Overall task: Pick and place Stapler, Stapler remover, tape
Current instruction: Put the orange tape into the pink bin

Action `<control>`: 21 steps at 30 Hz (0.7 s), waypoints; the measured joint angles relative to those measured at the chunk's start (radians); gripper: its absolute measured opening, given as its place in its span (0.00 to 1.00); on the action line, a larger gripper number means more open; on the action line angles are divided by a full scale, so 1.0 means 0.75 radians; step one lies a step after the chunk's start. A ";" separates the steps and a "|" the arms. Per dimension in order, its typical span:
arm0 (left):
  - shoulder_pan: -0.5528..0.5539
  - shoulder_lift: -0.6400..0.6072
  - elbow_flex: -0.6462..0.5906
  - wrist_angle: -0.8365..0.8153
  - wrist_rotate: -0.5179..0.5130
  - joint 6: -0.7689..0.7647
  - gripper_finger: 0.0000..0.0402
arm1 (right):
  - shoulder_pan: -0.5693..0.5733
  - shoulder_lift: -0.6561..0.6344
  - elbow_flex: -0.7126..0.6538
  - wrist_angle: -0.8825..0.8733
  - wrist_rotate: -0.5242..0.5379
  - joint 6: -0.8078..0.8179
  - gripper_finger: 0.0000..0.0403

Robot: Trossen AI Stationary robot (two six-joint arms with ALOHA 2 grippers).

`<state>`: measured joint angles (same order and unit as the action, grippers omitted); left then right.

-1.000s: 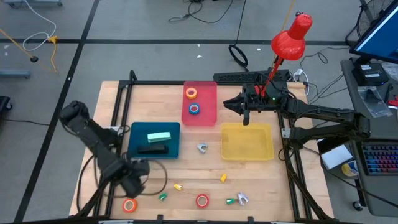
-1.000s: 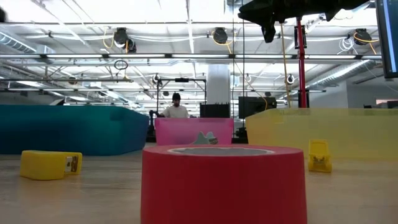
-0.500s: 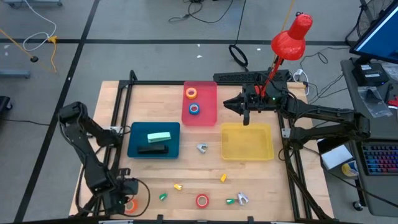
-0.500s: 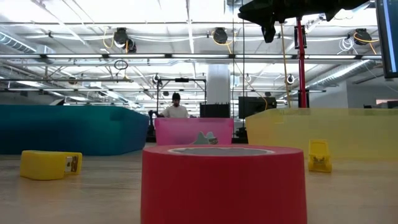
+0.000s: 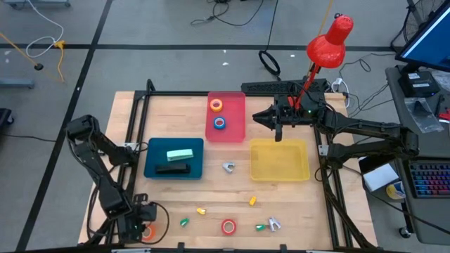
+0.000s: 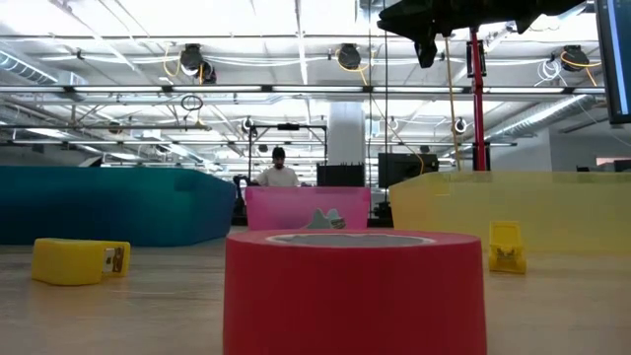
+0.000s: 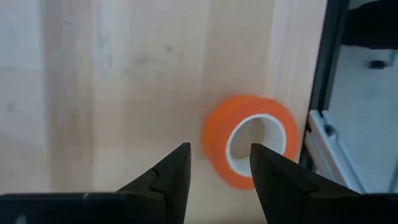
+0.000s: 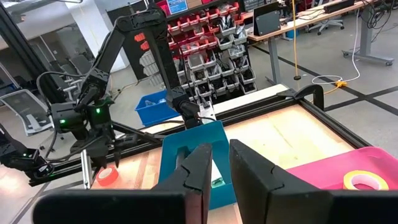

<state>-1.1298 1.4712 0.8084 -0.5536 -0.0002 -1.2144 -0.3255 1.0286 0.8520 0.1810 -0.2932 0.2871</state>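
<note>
Pink tray [image 5: 235, 130]: two tapes in. Left claw [image 7: 219, 163] open, empty, over orange tape [image 7: 249, 149], surface 7 o'clock. Red tape [image 5: 228, 226] loose. Right claw [image 5: 278, 133] slightly open, empty, idle.

Bare wood lies ahead of the left gripper [image 7: 219, 163]; the table's frame rail [image 7: 321, 93] hems the orange tape [image 7: 250, 149].

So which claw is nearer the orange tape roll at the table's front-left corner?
Left. The left claw hangs open right above the orange tape roll by the table edge. The right claw sits far across the table, over the yellow tray's back rim.
</note>
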 joint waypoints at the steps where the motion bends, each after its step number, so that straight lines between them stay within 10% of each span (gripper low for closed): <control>1: 0.000 0.000 -0.013 0.030 0.000 0.000 0.41 | 0.000 0.000 0.000 0.000 0.000 0.000 0.12; 21: -0.008 0.037 -0.101 0.192 0.026 -0.083 0.41 | 0.000 0.000 0.000 0.000 0.001 0.000 0.12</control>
<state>-1.1355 1.4991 0.7330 -0.4093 0.0197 -1.2763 -0.3256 1.0286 0.8520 0.1810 -0.2924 0.2871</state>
